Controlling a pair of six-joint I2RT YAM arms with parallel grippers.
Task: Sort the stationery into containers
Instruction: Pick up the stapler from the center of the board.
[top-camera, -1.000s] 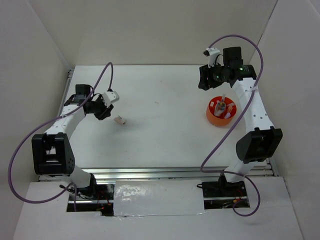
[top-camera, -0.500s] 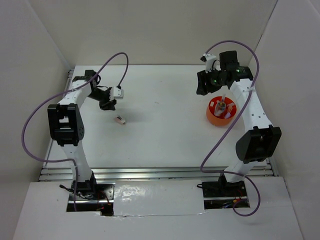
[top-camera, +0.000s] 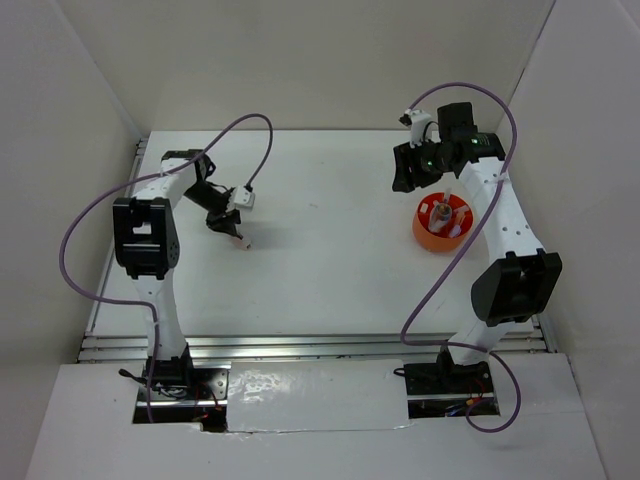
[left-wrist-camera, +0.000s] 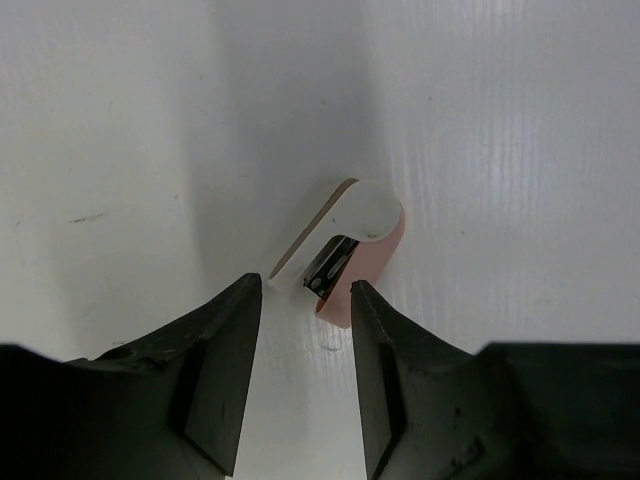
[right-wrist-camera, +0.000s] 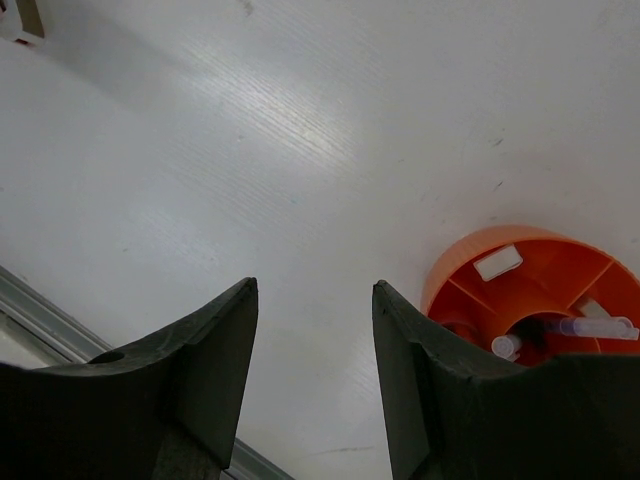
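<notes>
Compared with a second ago, the left arm has come down lower and the left gripper (left-wrist-camera: 303, 300) sits further in over the table (top-camera: 320, 190), almost on top of the small pink-and-white block (left-wrist-camera: 340, 250). The right arm shows barely any shift. The block lies flat on the table's left half, well apart from the orange tub (top-camera: 428, 232) on the right, so the left arm is much the nearer of the two. In the left wrist view the block sits just beyond the fingertips and in line with the gap between them. The jaws are parted with nothing between them and are not touching the block. Its long axis runs on a slant, from lower left to upper right of that view. The rounded end points up and to the right, and the squarer end (with a dark metal part showing in it) faces the fingers. That slant looks like what the coming grasp turns on: the jaws close straight across the view, so a small twist of the wrist would probably set them on the long flat sides. The right gripper (right-wrist-camera: 313, 300) hangs released and empty beside and above the tub, which already holds a few pieces.
</notes>
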